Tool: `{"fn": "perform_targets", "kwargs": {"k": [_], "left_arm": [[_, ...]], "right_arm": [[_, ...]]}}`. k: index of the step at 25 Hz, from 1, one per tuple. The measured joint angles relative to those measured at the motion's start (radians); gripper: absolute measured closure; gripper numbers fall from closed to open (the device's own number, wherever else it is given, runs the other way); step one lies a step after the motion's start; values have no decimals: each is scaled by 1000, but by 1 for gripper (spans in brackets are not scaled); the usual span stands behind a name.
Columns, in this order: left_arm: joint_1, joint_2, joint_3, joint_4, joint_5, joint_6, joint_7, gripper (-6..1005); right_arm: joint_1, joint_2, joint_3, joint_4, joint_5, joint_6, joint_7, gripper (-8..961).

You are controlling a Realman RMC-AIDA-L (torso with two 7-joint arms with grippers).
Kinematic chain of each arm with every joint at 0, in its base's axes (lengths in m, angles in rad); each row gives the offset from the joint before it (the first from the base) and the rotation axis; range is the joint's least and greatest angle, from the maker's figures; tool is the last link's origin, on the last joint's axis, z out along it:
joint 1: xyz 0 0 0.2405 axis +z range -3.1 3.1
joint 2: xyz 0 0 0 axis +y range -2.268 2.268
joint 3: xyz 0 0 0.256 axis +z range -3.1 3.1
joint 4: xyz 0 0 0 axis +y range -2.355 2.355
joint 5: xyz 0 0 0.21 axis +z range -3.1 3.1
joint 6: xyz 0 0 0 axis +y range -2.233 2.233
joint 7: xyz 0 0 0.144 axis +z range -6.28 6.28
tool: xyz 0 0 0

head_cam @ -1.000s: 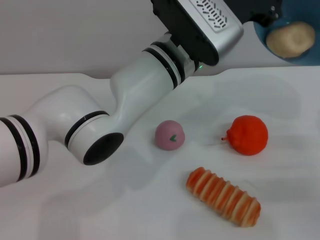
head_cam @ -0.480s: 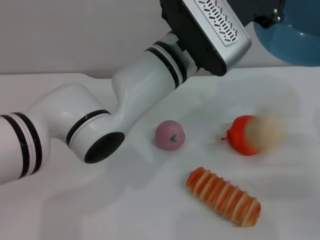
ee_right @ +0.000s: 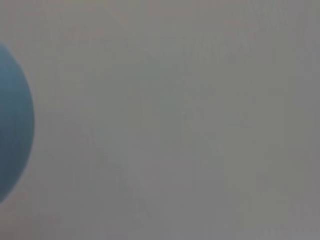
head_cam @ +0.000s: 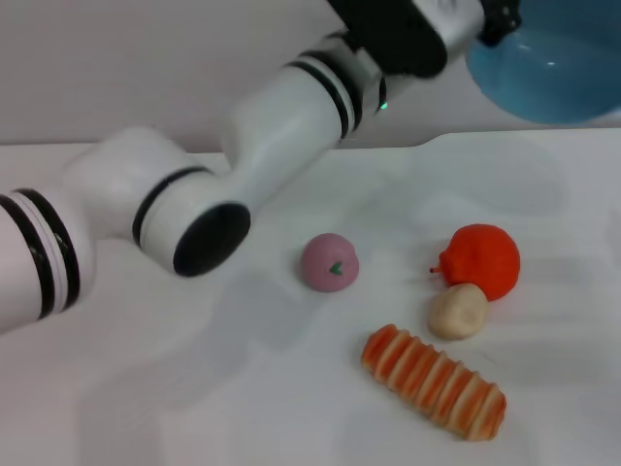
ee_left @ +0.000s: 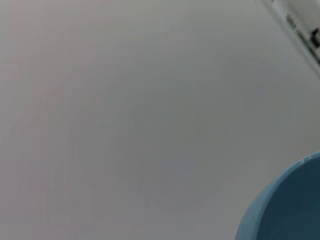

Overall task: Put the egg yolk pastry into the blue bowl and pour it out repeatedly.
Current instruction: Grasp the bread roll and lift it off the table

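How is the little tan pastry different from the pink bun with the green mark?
The egg yolk pastry is pale beige and plain; the pink bun is pink with a small green mark. The pastry looks a bit smaller than the bun. The pastry lies right against the orange fruit, just above the striped bread, while the bun sits alone. Both are rounded lumps resting on the white table.

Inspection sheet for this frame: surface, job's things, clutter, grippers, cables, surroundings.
Surface: white table, no spills seen.
Job's things: egg yolk pastry lies on the table, against the orange fruit and just behind the striped bread; blue bowl held high at the far right, tipped, nothing seen inside.
Clutter: pink bun with green mark, standing apart.
Grippers: left gripper up at the bowl's edge; right gripper not in view.
Cables: nothing seen.
Surroundings: plain grey wall.
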Motion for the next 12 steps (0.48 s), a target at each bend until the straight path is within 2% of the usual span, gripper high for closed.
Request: {"fn": "perform_targets", "kwargs": {"k": [3,5,12], "left_arm": [[19,5,-117,-79,-8,-211,-3,999],[39,7,-254,-153,-8,-423,-3,999],[80,14,-454,-259,16,-807,10,1000]], "right_arm": [[0,0,0,0,0,0,5,392],[-1,-1,-4,0,0,0,5,392],[-7,-1,-10,-4,-10,-4,-1,389]]}}
